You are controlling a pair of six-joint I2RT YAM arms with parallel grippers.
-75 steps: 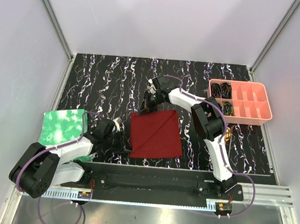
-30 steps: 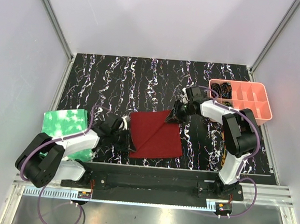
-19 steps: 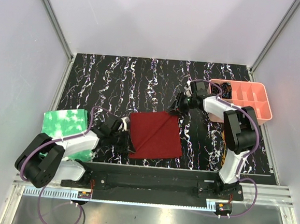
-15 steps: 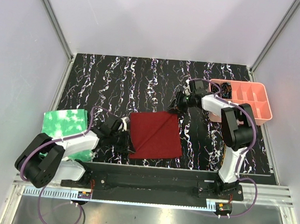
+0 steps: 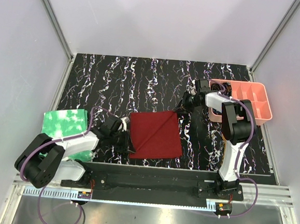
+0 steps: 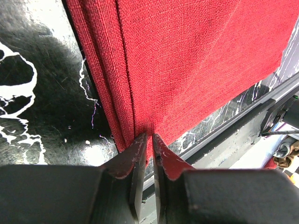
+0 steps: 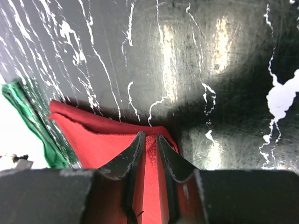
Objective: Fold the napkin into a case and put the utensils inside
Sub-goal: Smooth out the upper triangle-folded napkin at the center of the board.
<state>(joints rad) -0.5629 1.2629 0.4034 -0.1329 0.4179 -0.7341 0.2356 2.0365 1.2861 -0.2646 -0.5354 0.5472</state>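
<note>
Nearest me, the left pincer [image 6: 148, 138] is pinched almost shut on the stacked edge layers of the napkin [image 5: 156, 135], at its 8 o'clock corner, close to the near rim of the tabletop [image 5: 116, 83]. The dark red napkin lies flat and folded at the tabletop's 6 o'clock, with a diagonal crease across it. At its 9 o'clock sits a green sheet [image 5: 63, 126]. Farther back, the right pincer [image 7: 149, 138] grips the napkin's 1 o'clock corner, jaws narrow, red cloth filling the slot between them. A pink tray [image 5: 248, 115] stands at 2 o'clock.
</note>
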